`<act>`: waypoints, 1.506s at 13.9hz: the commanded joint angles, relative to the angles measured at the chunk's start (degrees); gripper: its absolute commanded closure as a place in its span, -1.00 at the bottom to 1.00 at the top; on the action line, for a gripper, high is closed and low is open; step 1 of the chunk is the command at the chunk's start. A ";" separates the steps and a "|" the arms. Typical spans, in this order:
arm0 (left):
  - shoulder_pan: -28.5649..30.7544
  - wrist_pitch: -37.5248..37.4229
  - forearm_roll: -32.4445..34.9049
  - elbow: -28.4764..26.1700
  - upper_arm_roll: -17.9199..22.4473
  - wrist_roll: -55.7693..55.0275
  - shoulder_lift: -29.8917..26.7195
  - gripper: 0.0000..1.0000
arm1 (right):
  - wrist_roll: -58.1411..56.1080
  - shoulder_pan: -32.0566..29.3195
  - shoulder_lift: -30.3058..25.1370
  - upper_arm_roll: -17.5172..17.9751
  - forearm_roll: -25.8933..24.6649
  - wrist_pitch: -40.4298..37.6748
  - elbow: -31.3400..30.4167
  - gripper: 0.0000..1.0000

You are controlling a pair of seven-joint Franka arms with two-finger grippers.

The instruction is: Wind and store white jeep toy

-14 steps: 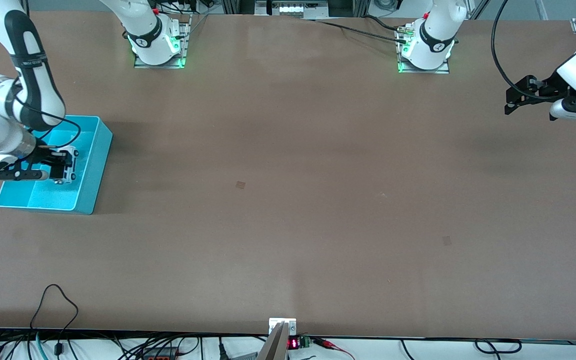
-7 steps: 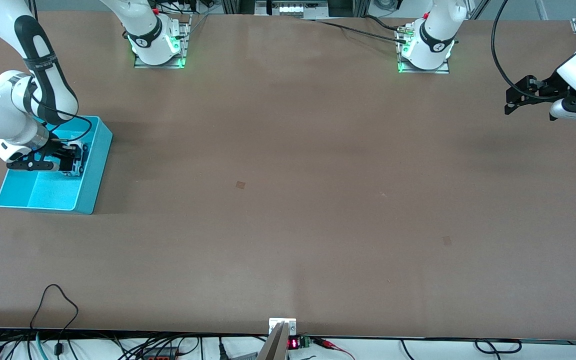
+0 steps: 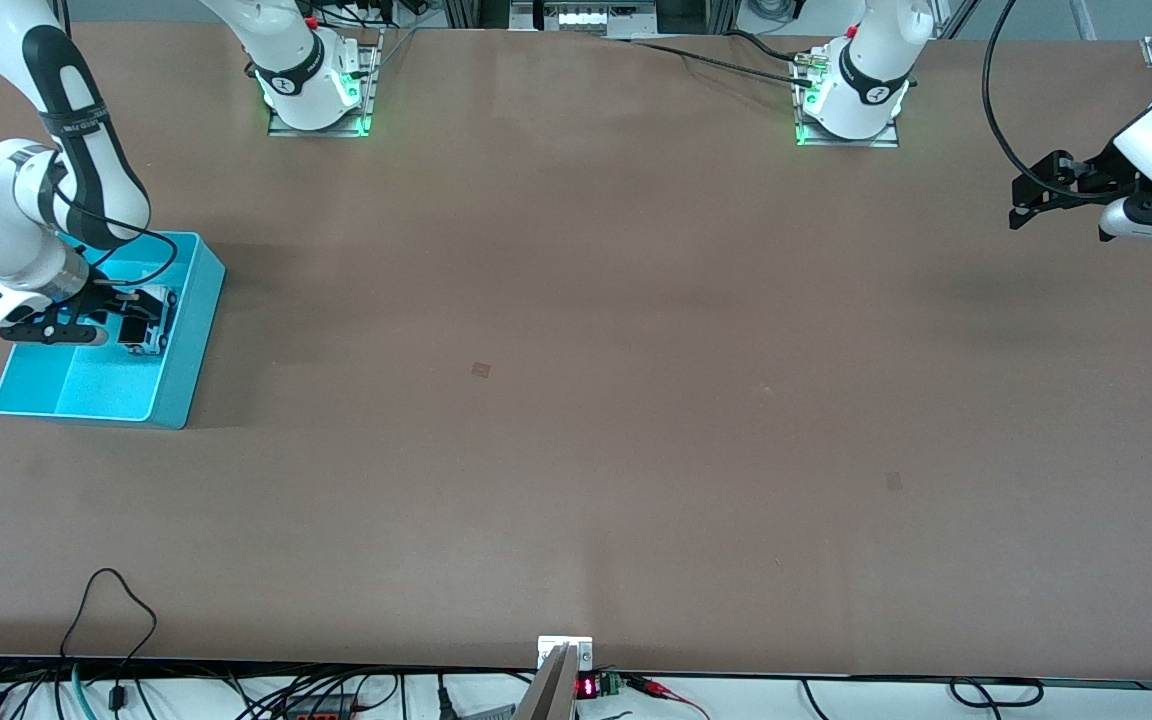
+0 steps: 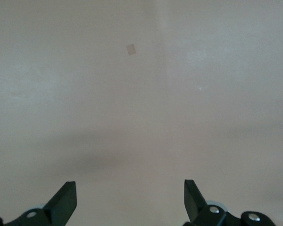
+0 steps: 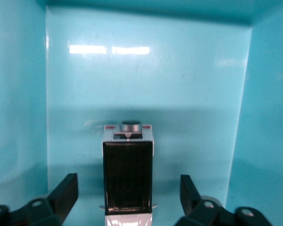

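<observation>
The white jeep toy (image 3: 149, 322), white with a black rear roof, rests inside the turquoise bin (image 3: 188, 340) at the right arm's end of the table. It fills the middle of the right wrist view (image 5: 127, 174), with a grey knob on it. My right gripper (image 3: 136, 322) is down in the bin, open, and its fingers (image 5: 66, 190) stand clear of the jeep on both sides (image 5: 127, 186). My left gripper (image 3: 1021, 205) is open and empty, up over bare table at the left arm's end (image 4: 129, 188), and it waits.
The bin has no divider; the jeep is near the wall toward the table's middle. The bin's walls (image 5: 19, 94) close round my right gripper on three sides. Small square marks (image 3: 480, 369) dot the brown tabletop.
My right gripper carried the jeep farther from the front camera within the bin and down into it, then drew back slightly. The jeep now sits free between the fingers. The left arm has not moved.
</observation>
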 commanded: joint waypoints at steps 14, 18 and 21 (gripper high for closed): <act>0.07 -1.42 -0.27 1.88 0.02 1.19 0.91 -1.00 | 10.55 10.08 -7.03 1.89 0.89 -41.34 31.49 -1.00; 0.07 -1.42 -0.19 1.88 0.02 1.19 0.91 -1.00 | 11.54 11.33 -10.37 4.07 0.89 -42.47 32.28 -1.00; 0.07 -1.42 -0.19 1.88 0.02 1.19 0.91 -1.00 | 12.77 2.65 -12.22 15.74 0.97 -44.41 33.07 -1.00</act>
